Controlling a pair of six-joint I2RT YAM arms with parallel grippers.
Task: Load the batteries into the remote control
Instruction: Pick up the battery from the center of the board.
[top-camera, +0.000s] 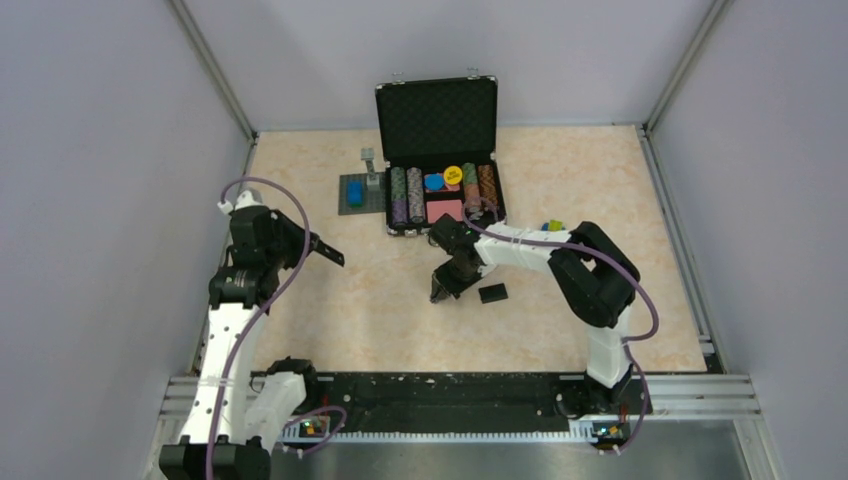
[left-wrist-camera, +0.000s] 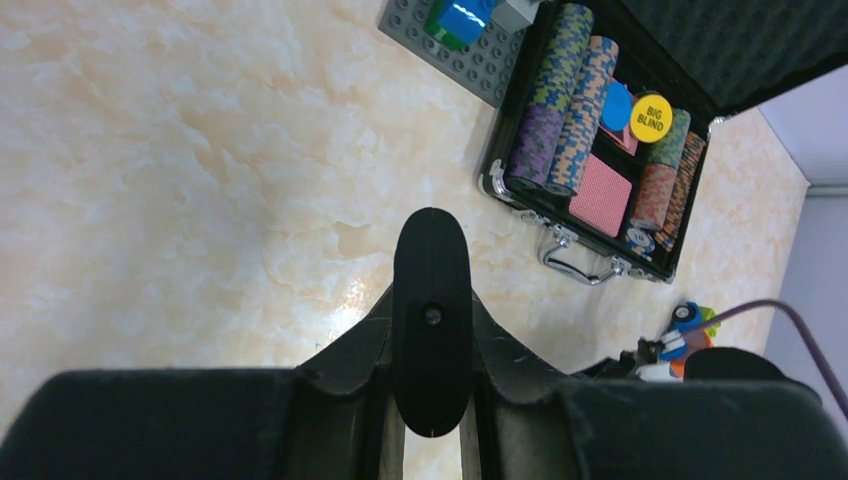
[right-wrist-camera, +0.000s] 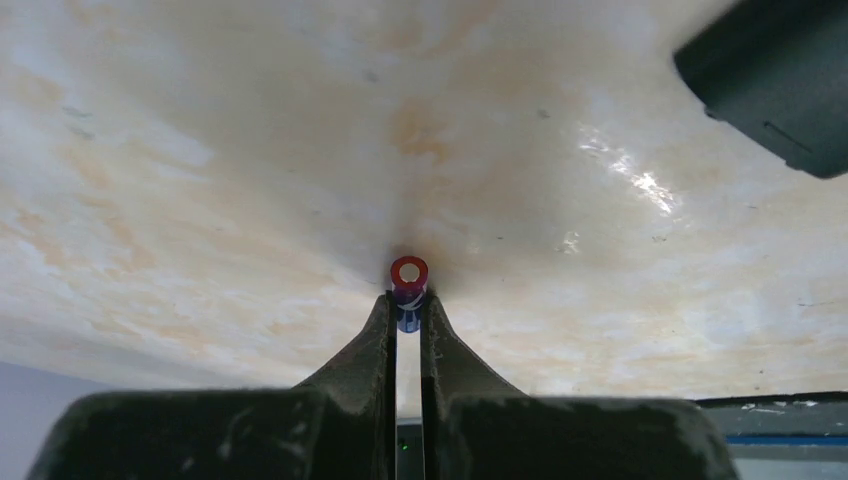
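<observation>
My left gripper (top-camera: 312, 243) is shut on the remote control (top-camera: 331, 255), a slim black bar held above the table at the left. In the left wrist view the remote control (left-wrist-camera: 431, 262) stands between the fingers (left-wrist-camera: 350, 345), seen from its narrow side. My right gripper (top-camera: 441, 291) is low over the table's middle. In the right wrist view it (right-wrist-camera: 408, 302) is shut on one battery (right-wrist-camera: 409, 276), a purplish-blue cylinder with a red-ringed end, just above the surface. The second battery is not in view.
A small black cover piece (top-camera: 492, 293) lies right of the right gripper and shows in the right wrist view (right-wrist-camera: 775, 80). An open poker-chip case (top-camera: 437, 118) stands at the back. A grey baseplate (top-camera: 352, 205) with bricks lies left of it. A small colourful toy (top-camera: 551, 226) lies right of it.
</observation>
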